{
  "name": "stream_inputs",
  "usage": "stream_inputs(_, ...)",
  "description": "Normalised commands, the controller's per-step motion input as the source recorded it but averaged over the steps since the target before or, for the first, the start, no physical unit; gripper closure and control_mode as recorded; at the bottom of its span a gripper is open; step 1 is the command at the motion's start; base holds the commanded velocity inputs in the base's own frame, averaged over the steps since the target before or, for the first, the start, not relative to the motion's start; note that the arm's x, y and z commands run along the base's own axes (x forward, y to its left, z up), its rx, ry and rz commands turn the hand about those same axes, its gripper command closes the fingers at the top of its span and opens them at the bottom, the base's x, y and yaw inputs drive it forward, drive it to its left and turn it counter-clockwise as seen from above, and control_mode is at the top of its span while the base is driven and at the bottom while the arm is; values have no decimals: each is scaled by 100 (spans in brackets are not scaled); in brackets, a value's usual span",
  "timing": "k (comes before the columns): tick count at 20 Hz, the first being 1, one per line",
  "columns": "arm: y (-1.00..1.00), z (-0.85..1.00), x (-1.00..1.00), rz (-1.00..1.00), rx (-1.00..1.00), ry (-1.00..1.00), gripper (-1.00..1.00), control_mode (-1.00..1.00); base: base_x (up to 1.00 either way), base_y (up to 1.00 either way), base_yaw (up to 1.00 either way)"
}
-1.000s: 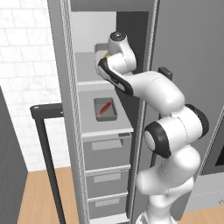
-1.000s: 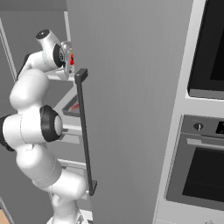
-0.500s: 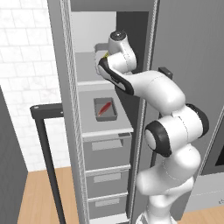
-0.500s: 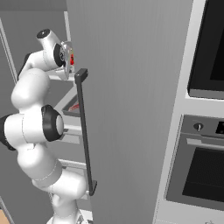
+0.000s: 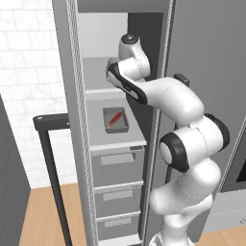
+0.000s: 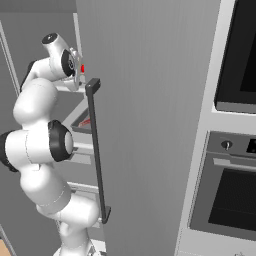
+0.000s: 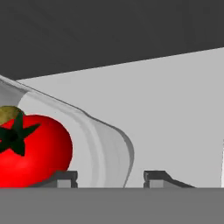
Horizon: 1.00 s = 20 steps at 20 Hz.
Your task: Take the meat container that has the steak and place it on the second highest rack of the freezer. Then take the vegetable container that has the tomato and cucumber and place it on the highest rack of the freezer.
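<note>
Pincer (image 7: 111,176) jaws now parted around vegetable container rim (image 7: 114,148), tomato (image 7: 33,151) inside; looks just released. Arm pose unchanged. Meat container (image 5: 116,119) on shelf below.

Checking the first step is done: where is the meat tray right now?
In the left base view the meat tray lies on the freezer's second shelf from the top, above the grey drawers, with the red steak inside it.

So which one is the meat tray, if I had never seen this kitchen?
Look inside the tall grey freezer with its door swung open. On the pale shelf just above the grey drawers sits the meat container, a shallow dark-grey tray. One thin red strip, the steak, lies in it, not a round tomato.
</note>
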Motion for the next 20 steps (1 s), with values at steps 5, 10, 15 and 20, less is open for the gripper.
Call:
stream_inputs(5,0,0,0,0,0,0,-100,-100,0,0,0)
stream_inputs(10,0,7,-22,-1,0,-20,-100,-100,0,0,0)
stream_inputs(15,0,9,-87,-4,0,-32,-100,-100,0,0,0)
stream_inputs(20,-8,25,-99,-10,1,-18,-100,-100,0,0,0)
